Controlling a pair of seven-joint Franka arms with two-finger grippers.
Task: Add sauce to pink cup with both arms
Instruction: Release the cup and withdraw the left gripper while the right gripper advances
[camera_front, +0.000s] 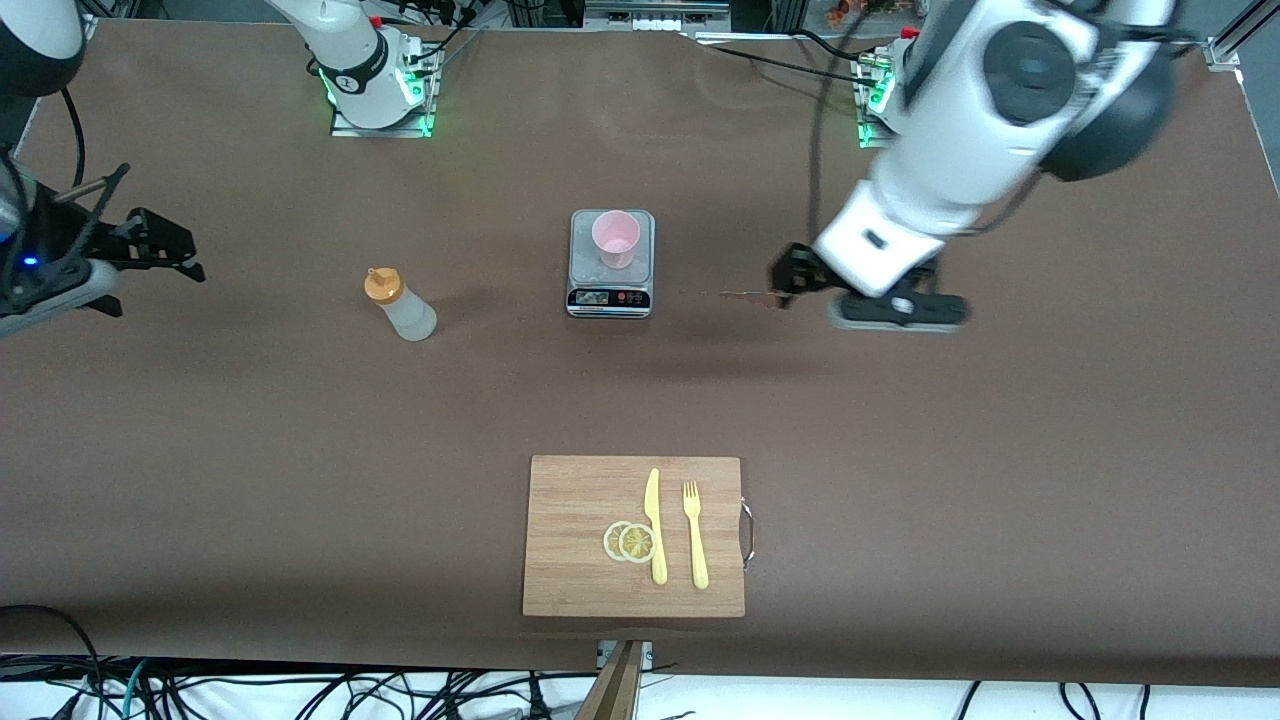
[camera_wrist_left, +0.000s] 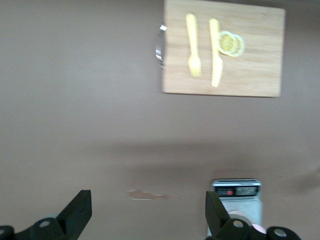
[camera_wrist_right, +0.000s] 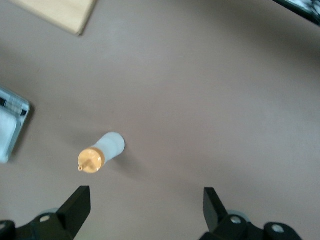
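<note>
Nearest the front camera, a rectangular bamboo cutting board with a metal handle lies flat on the brown matte surface. On the board are two overlapping lemon slices, a yellow plastic knife and a yellow plastic fork; knife and fork lie side by side, their handles toward the front camera.

Farther from that camera, about mid-surface, the sauce bottle stands upright, its long axis vertical and its orange nozzle cap pointing up. Its body is a translucent whitish cylinder with no label that can be read. It stands toward the right arm's end of the surface, well apart from the scale.

The pink cup is a smooth, pale pink, tapered tumbler. It stands upright with its mouth up on a small grey digital kitchen scale. The scale's display strip faces the front camera, and its writing is too small to read.

The right pincer hangs over bare surface at the right arm's end, fingers spread wide, holding nothing; the right wrist view shows the bottle on the surface below, apart from its fingertips.

The left pincer hangs over bare surface beside the scale, toward the left arm's end, also wide open and empty; a small pale smear marks the surface beneath it.
</note>
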